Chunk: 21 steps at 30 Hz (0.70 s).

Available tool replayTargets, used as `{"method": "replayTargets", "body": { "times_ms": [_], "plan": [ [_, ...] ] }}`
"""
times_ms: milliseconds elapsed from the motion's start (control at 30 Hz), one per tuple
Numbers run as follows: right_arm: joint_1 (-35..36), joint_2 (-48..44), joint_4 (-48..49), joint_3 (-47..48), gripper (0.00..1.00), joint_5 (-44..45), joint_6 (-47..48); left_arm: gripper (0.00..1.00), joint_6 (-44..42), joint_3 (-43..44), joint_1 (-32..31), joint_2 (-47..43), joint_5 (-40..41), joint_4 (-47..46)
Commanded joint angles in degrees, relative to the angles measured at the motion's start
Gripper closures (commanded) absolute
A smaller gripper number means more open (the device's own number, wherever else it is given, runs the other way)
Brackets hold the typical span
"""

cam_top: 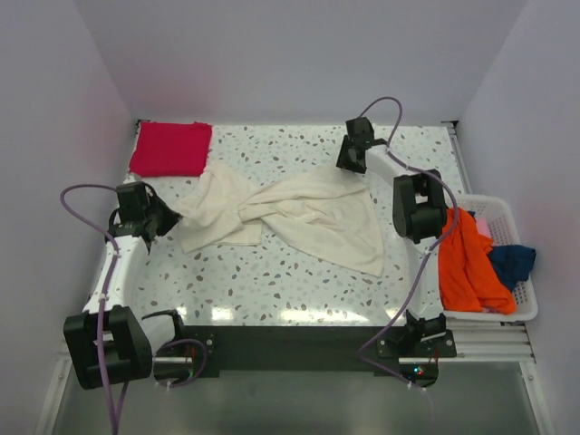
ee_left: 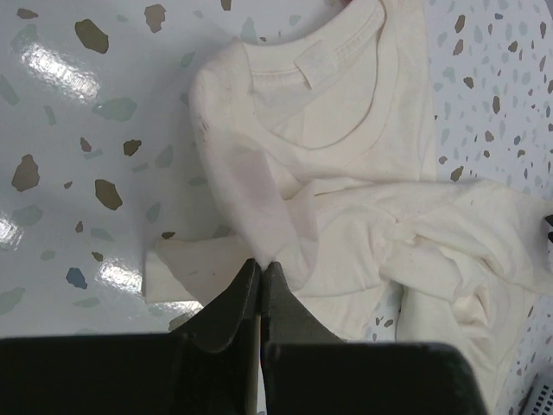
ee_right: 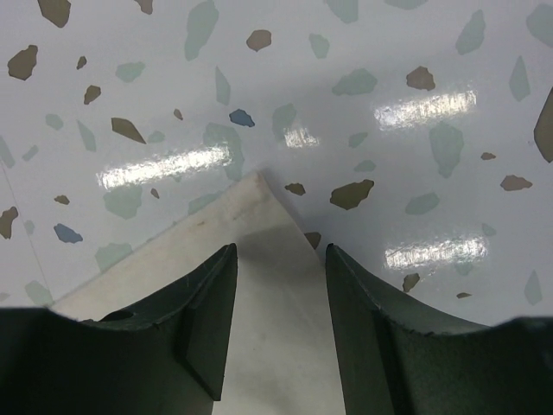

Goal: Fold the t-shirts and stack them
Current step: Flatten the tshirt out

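We count five tees in all: one red, one cream, one orange, one blue, one pink. Starting far left, the red tee (cam_top: 170, 149) sits folded into a neat rectangle in the back left corner of the speckled table (cam_top: 272, 285).

Just in front of it the left gripper (ee_left: 260, 264) is raised above the table at the left edge of the cream tee (cam_top: 308, 213). Its two fingers (ee_left: 232, 304) are pressed tight together with cloth right at the tips, so it looks like a pinch on the shirt near the collar side.

That single cream tee lies across the middle of the table, unfolded and twisted in the centre, collar towards the left.

At its back right corner is the right gripper (ee_right: 278, 252), with both fingers spread fairly wide. One flat corner of the cream cloth lies between them, and they're not closed on it.

Far right, one white basket (cam_top: 507, 210) sits off the table edge. The orange tee (cam_top: 464, 263) is draped over its left side and the blue tee (cam_top: 513, 263) is bunched up beside it.
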<state>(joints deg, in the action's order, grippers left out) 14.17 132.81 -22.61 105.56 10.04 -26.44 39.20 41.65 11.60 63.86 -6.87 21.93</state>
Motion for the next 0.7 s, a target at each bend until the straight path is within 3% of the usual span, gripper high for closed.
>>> {"method": "replayTargets", "body": {
  "times_ms": [0,500,667],
  "plan": [
    [0.7,0.4,2.9,2.9,0.51,4.5,1.3,1.0,-1.6,0.7,0.4,-0.7,-1.6,-2.1],
    [1.5,5.1,2.8,5.7,0.55,4.6,0.5,1.0,-1.6,-0.4,0.4,-0.3,-2.8,-2.9],
    [1.6,3.6,2.8,2.8,0.72,4.5,-0.7,1.0,-1.6,-0.4,0.4,-0.4,-3.0,-3.0]
  ]
}}
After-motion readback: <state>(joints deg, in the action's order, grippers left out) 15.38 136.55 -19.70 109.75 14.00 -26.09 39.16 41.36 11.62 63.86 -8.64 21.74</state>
